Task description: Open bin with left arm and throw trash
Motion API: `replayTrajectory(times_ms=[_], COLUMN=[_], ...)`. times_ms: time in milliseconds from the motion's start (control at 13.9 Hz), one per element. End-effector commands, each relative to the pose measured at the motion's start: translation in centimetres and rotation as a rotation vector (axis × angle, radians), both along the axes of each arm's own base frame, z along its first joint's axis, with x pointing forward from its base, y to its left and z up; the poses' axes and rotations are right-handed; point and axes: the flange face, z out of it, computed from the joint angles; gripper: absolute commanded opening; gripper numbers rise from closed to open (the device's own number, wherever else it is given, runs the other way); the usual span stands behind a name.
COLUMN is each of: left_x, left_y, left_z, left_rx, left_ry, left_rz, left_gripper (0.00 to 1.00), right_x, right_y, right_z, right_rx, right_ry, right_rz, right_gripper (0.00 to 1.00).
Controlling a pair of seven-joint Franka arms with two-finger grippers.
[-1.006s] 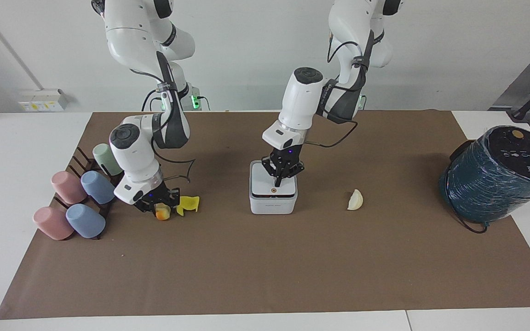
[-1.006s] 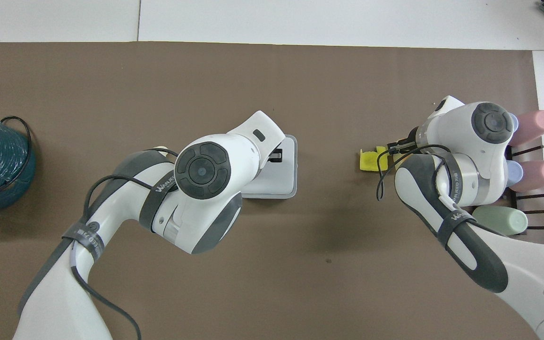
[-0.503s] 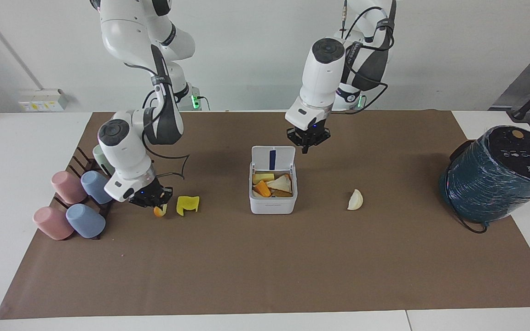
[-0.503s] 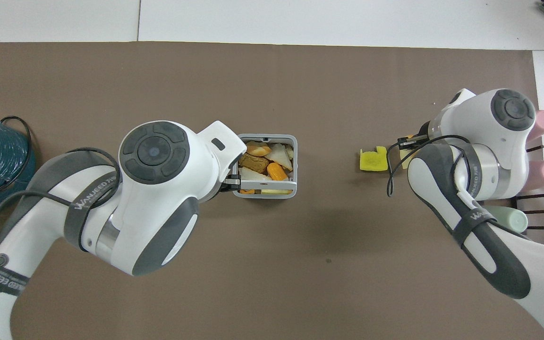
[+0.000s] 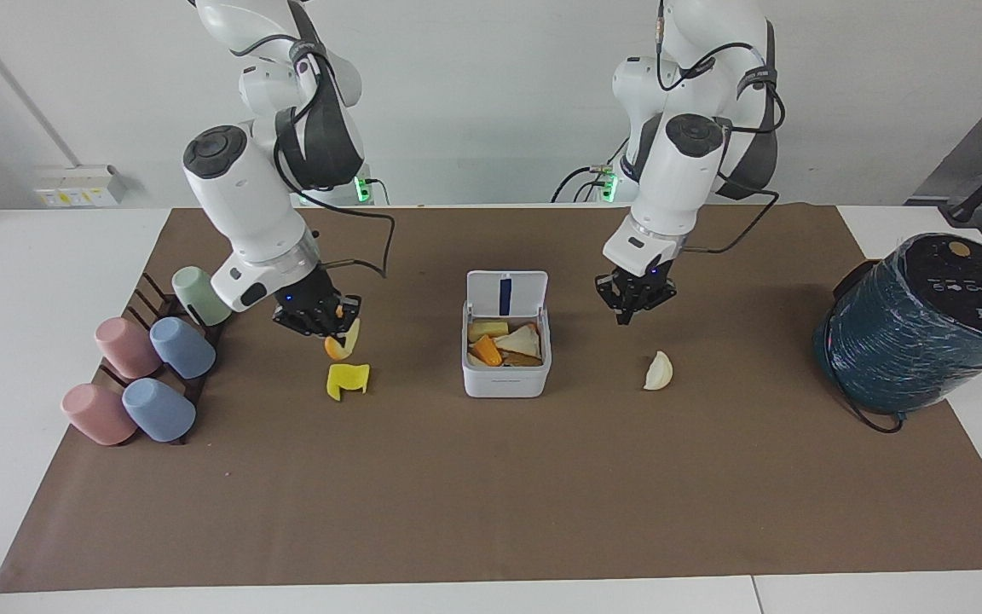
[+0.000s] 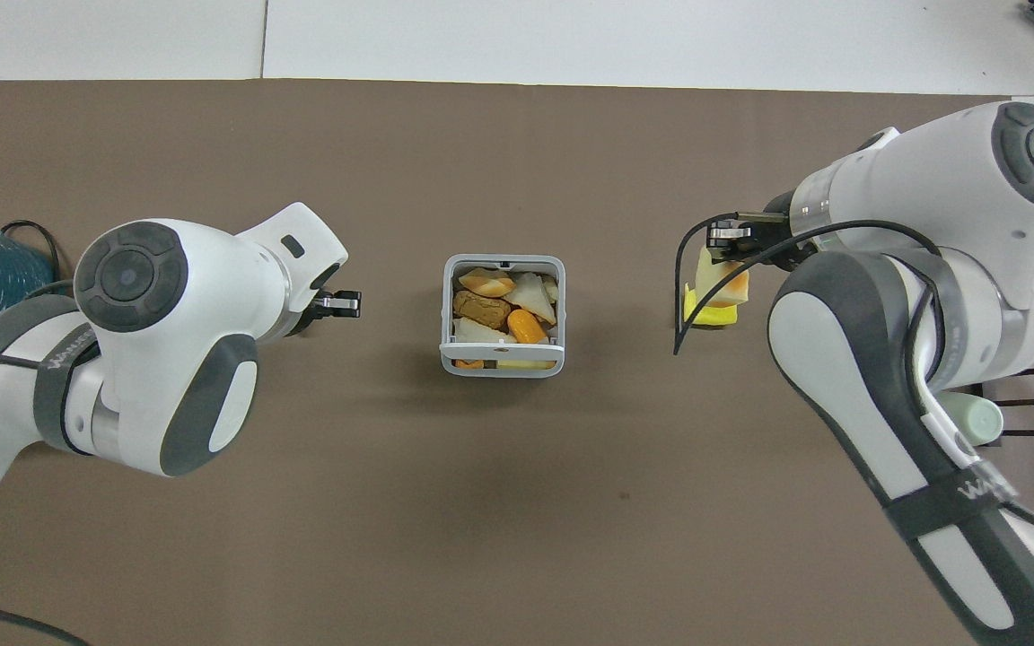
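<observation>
The bin [image 5: 506,358] is a white square box with rounded corners; its flat lid [image 5: 506,294] stands upright at the edge nearer the robots, exposing mixed scraps. The right gripper [image 5: 331,326] pinches the orange-yellow spongy chunk [image 5: 341,341] in the air, over the yellow wavy piece [image 5: 348,379]. The left gripper [image 5: 632,309] hangs over bare mat, close above the cream wedge [image 5: 658,371]; its fingers are nearly closed.

One bin [image 5: 505,379], three loose trash scraps [image 5: 348,379], five cups [image 5: 182,348], one teal cylinder [image 5: 917,337].
</observation>
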Motion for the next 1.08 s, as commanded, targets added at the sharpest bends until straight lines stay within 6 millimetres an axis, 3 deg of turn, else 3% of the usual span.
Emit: replayTrajectory(times_ms=[0,144,431,575,647,719,790,862,934,1006], left_x=[0.9,1.7,3.3,2.9,2.4,2.0,1.4,1.2,1.2,1.2], left_y=[4.3,7.0,6.2,6.6,6.5,6.5,6.6,6.6,6.6,6.4], left_z=[-0.7,-2.3,-8.9,-11.2,-13.0,-13.8,-14.5,-14.7,-14.7,-14.6], left_rx=[0.006,0.011,0.018,0.027,0.031,0.03,0.029,0.029,0.029,0.027], left_ry=[-0.047,-0.07,-0.081,-0.053,-0.037,-0.045,-0.053,-0.052,-0.049,-0.048], left_rz=[-0.068,-0.052,-0.06,-0.06,-0.06,-0.057,-0.055,-0.057,-0.055,-0.049], left_gripper=[1.0,1.0,1.0,1.0,1.0,0.76,0.34,0.1,0.0,0.0], right_x=[-0.1,-1.0,-2.2,-2.8,-3.6,-4.0,-4.1,-4.3,-4.4,-4.5], right_y=[4.7,9.6,16.8,17.8,18.6,18.7,18.4,18.2,18.2,18.1], right_z=[-0.1,-0.5,-2.8,-4.4,-5.0,-5.1,-5.6,-5.8,-5.9,-6.0], right_rx=[0.12,0.193,0.3,0.295,0.286,0.279,0.27,0.265,0.263,0.262], right_ry=[0.004,0.002,0.011,0.016,0.029,0.042,0.052,0.055,0.058,0.059], right_rz=[-0.11,-0.2,-0.331,-0.326,-0.312,-0.304,-0.302,-0.297,-0.298,-0.298], right_gripper=[0.0,0.0,0.0,0.01,0.08,0.11,0.13,0.15,0.26,0.64])
